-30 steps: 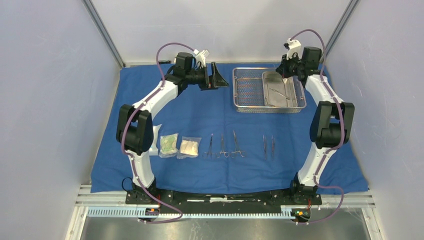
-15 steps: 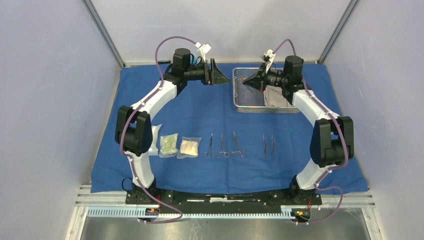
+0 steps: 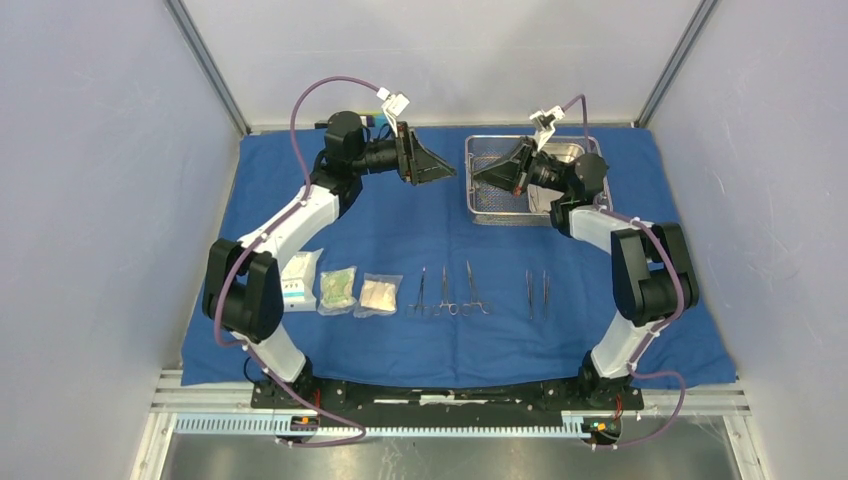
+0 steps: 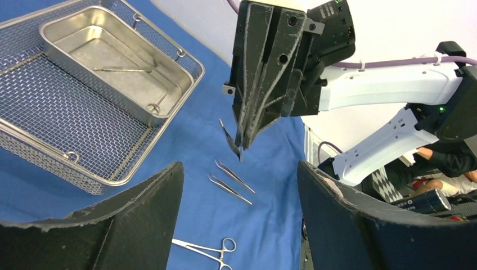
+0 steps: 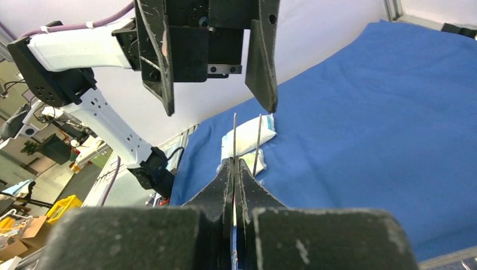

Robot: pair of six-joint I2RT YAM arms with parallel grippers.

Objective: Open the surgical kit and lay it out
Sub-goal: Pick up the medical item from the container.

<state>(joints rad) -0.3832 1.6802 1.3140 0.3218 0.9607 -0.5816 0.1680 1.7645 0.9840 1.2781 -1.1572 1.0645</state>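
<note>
The blue cloth (image 3: 400,230) lies spread over the table. The steel mesh tray (image 3: 483,203) stands at the back right. Its inner pan (image 4: 112,62) holds two instruments. My right gripper (image 3: 480,175) hangs above the tray's left edge, shut on a thin two-pronged metal instrument (image 5: 235,135) that points left. My left gripper (image 3: 440,170) faces it from a short way off, open, with nothing between its fingers (image 4: 152,214). Scissor-like instruments (image 3: 445,293) and two tweezers (image 3: 536,292) lie in a row near the front. Three packets (image 3: 338,290) lie to their left.
Grey walls and a metal frame enclose the table on three sides. The cloth's front edge hangs close to the arm bases (image 3: 440,395). Bare cloth lies between the tray and the row of laid-out items.
My right arm swung left from over the pan, carrying the thin instrument and turning it toward the left gripper. The left gripper rose, drew back a little and narrowed slightly.
</note>
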